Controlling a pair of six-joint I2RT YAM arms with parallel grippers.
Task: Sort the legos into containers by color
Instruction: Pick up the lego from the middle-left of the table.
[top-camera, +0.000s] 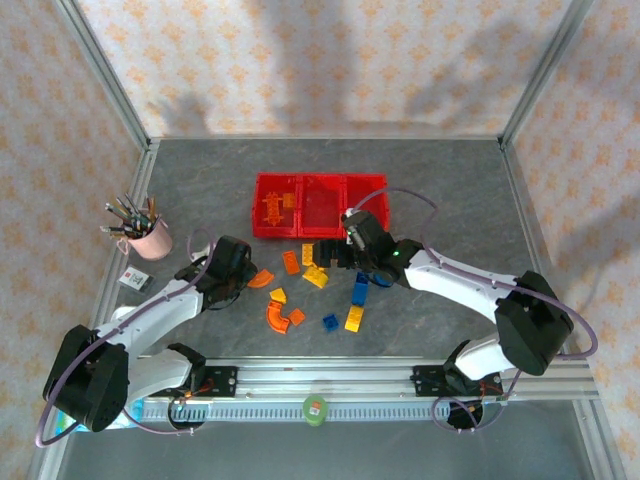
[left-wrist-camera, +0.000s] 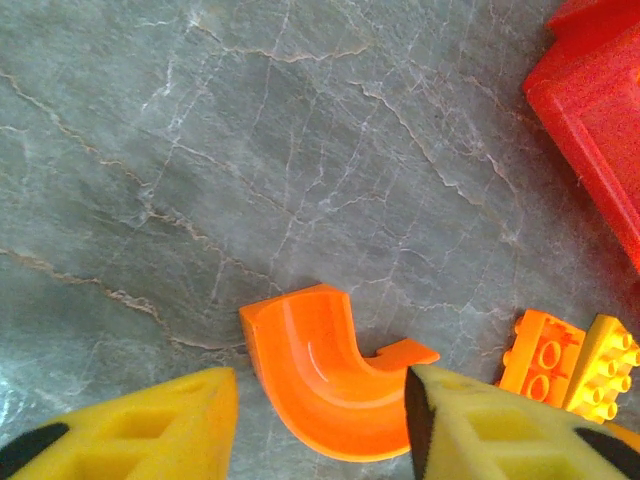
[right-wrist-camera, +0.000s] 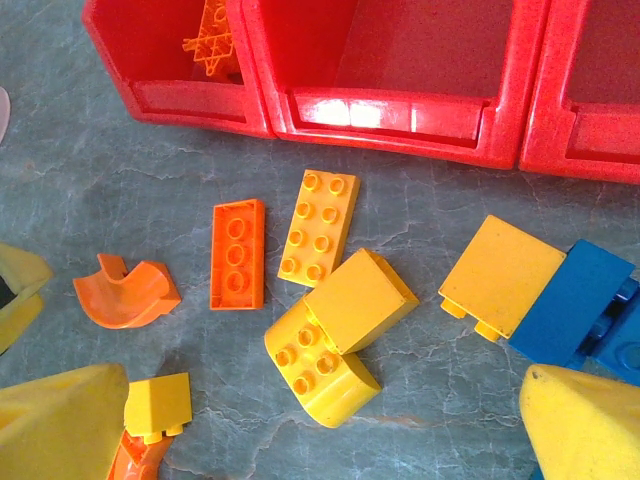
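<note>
Three joined red bins (top-camera: 320, 205) stand at mid-table; the left one (right-wrist-camera: 190, 100) holds orange pieces (top-camera: 272, 205). Orange, yellow and blue legos lie scattered in front. My left gripper (top-camera: 243, 275) is open, its yellow fingers on either side of a curved orange brick (left-wrist-camera: 320, 375) lying on the table, apart from it. My right gripper (top-camera: 325, 252) hangs open above two touching yellow bricks (right-wrist-camera: 340, 330). Around them lie a flat orange brick (right-wrist-camera: 238, 253), a yellow studded plate (right-wrist-camera: 320, 225), another yellow brick (right-wrist-camera: 500, 275) and a blue brick (right-wrist-camera: 575, 300).
A pink cup of pens (top-camera: 150, 238) stands at the left, with a small card (top-camera: 132, 279) near it. More bricks lie nearer the arms: curved orange ones (top-camera: 280, 318), a blue one (top-camera: 330, 321) and a yellow one (top-camera: 354, 318). Metal frame rails border the table.
</note>
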